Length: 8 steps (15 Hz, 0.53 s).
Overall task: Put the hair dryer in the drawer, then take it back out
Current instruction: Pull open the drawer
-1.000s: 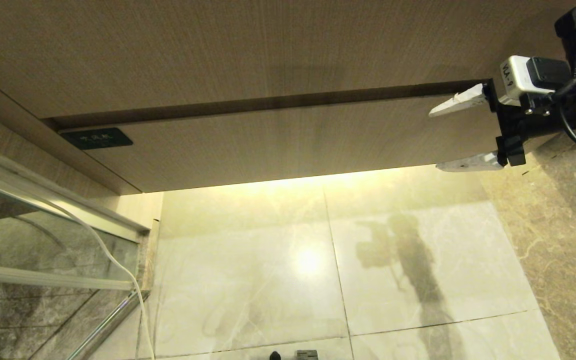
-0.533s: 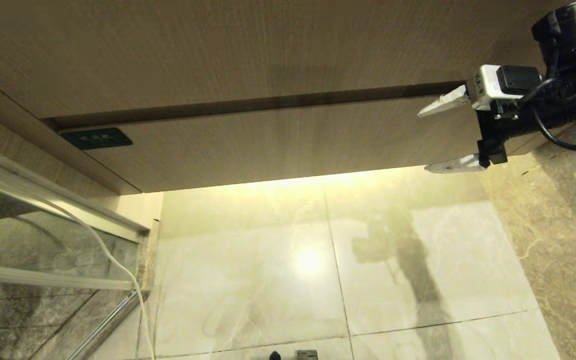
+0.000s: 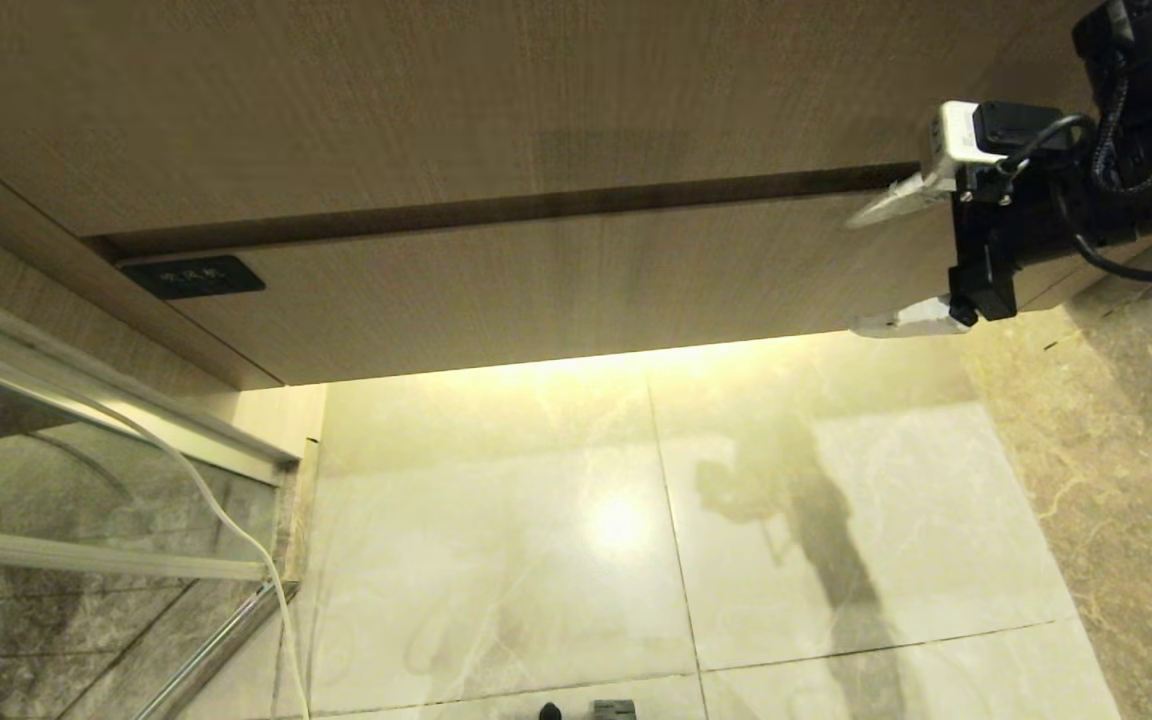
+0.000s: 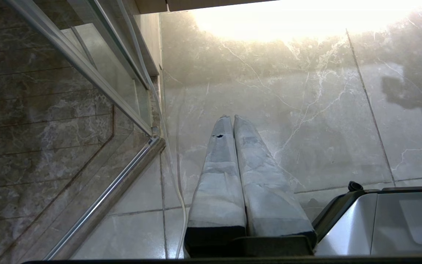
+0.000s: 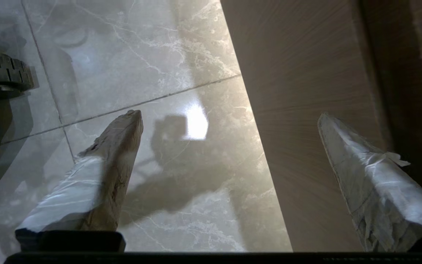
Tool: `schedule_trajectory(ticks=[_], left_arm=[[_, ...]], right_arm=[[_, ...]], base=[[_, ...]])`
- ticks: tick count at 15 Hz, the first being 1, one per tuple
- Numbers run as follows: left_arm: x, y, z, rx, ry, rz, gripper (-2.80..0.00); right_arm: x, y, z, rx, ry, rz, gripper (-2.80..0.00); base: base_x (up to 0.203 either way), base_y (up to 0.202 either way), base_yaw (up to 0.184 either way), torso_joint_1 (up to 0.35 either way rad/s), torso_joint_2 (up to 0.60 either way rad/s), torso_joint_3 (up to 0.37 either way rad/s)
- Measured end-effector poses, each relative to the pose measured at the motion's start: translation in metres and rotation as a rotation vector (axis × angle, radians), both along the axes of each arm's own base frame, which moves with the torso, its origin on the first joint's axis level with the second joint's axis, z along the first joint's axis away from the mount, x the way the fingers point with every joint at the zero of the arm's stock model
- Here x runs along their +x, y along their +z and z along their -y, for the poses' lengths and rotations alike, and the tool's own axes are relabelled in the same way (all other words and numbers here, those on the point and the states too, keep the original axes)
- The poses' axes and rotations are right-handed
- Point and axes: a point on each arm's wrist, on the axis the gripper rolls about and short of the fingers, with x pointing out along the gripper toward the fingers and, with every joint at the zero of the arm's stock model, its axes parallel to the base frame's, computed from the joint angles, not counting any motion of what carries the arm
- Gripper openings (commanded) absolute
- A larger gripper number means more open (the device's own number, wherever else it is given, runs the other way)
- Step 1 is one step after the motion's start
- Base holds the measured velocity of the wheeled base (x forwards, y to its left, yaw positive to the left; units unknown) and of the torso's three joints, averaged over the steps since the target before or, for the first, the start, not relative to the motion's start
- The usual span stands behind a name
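The drawer is seen shut, its low wood-grain front set flush under the taller wood panel, with a dark gap between the two. A small dark label is fixed at the drawer front's left corner. The hair dryer is not to be seen in any view, so its place cannot be told.

The right gripper is held at the right end of the drawer front, pointing along it toward the left. Its jaws are spread wide and nothing is held between them: one finger lies by the dark gap above the drawer, the other by the drawer's lower edge. In the right wrist view the gripper is shown with the drawer front and the shiny floor tiles between its wrapped fingers.

The left gripper is hung low over the floor tiles, beside a glass door frame, with its jaws pressed together and empty. A thin white cord is draped by the glass door.
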Motion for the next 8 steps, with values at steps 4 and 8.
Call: schedule_trajectory(ticks=[4, 8], left_arm=[[0.0, 0.0, 0.0, 0.0, -0.001, 0.0, -2.8], [0.0, -0.0001, 0.0, 0.0, -0.001, 0.0, -2.8]], right_arm=[[-0.0068, 0.0097, 0.001, 0.017, 0.0, 0.091, 0.0], [-0.0025, 0.0112, -0.0033, 0.018, 0.003, 0.2, 0.0]], base=[[0.0, 0.0, 0.0, 0.0, 0.0, 0.0], [0.0, 0.0, 0.0, 0.0, 0.0, 0.0]])
